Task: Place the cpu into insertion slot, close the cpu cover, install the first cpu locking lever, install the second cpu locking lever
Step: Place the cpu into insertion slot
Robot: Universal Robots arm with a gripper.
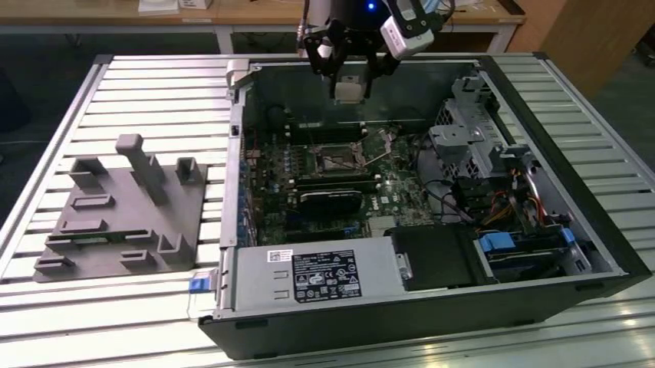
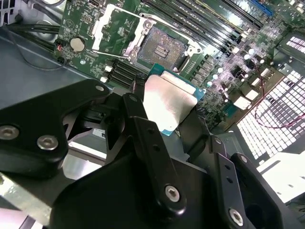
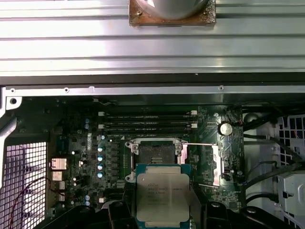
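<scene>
Gripper (image 1: 349, 79) is clamped on the cpu (image 1: 349, 89) edges, likely to spare its faces, at 12 o'clock from the insertion slot (image 1: 334, 162), exterior view.

Robot end effector (image 2: 170, 106): black linked fingers (image 2: 145, 143) pinned with silver screws (image 2: 172, 192); white camera housing (image 1: 407, 31) and blue light (image 1: 369, 6) at the wrist.

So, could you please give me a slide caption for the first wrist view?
Gripper holds the cpu over the motherboard, whose insertion slot lies empty.
</scene>
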